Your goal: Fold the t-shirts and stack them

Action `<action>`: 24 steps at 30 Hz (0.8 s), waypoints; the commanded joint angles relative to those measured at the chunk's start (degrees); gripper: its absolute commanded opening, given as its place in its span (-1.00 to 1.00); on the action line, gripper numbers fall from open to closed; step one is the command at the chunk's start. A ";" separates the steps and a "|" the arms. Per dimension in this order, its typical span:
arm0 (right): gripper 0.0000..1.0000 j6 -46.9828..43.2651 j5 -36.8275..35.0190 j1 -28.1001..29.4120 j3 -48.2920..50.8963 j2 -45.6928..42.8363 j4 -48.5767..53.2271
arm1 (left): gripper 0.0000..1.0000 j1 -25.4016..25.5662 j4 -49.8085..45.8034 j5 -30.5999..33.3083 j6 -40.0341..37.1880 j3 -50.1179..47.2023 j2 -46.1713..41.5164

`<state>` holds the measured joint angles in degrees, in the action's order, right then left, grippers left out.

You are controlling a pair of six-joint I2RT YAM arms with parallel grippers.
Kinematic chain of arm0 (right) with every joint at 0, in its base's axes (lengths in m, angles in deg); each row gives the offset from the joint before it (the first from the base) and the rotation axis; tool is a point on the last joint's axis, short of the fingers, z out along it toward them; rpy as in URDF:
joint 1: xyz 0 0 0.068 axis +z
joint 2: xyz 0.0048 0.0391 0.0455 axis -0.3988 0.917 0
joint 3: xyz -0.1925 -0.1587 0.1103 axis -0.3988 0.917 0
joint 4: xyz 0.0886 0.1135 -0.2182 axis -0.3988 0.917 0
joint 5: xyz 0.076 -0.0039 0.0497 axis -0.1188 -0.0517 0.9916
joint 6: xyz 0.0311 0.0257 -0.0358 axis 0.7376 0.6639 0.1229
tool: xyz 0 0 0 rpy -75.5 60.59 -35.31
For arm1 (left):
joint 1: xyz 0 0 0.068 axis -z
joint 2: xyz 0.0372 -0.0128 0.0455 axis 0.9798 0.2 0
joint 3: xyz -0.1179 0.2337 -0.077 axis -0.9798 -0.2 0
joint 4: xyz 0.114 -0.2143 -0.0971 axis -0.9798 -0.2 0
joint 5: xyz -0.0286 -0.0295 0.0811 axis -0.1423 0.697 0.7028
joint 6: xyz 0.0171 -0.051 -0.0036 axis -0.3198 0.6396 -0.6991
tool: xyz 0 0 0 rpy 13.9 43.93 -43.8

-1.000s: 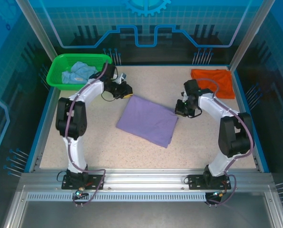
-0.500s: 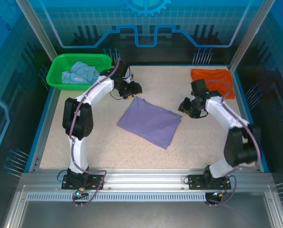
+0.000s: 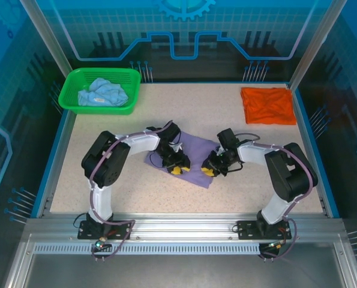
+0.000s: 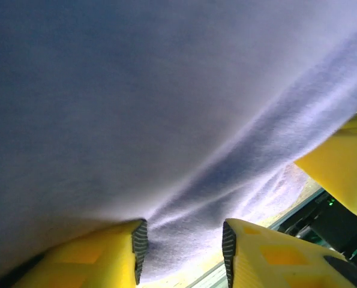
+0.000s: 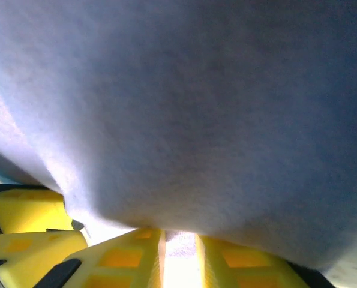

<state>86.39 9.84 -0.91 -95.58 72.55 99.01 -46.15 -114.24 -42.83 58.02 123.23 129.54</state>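
Observation:
The lavender t-shirt (image 3: 197, 148) lies folded in the middle of the table, and both grippers are down on its near edge. My left gripper (image 3: 177, 168) has its jaws apart, with lavender cloth (image 4: 166, 108) bunched in the gap (image 4: 183, 251). My right gripper (image 3: 212, 170) stands a narrow gap open (image 5: 179, 243), a bit of the cloth (image 5: 184, 120) at its tips. The orange t-shirt (image 3: 268, 105) lies folded flat at the far right corner. The light blue t-shirt (image 3: 102, 92) is crumpled in the green basket (image 3: 70, 99).
The green basket stands at the far left corner. A raised blue rim (image 3: 57, 161) runs round the speckled table (image 3: 106, 198). The two grippers are close together, with the right one's yellow finger (image 4: 343, 171) showing in the left wrist view.
Both arms have swung from the shirt's far corners down to its near edge. Both grippers have opened from shut or nearly shut.

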 commanded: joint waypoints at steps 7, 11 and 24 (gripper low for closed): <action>-0.28 -1.12 -6.21 -1.51 2.08 -4.59 10.09 | 0.55 -0.76 -4.12 12.75 0.72 -7.64 -10.20; -0.26 -0.92 -8.53 -1.32 -3.24 -9.19 13.11 | 0.61 -3.71 -4.95 11.53 2.27 1.64 -12.08; -0.78 -6.23 -10.95 -6.05 -26.09 14.56 19.62 | -0.73 -9.49 -13.62 16.91 -3.19 37.71 20.03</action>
<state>82.26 0.47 -3.84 -121.18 84.41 113.39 -53.43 -121.24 -30.74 56.91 158.16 146.61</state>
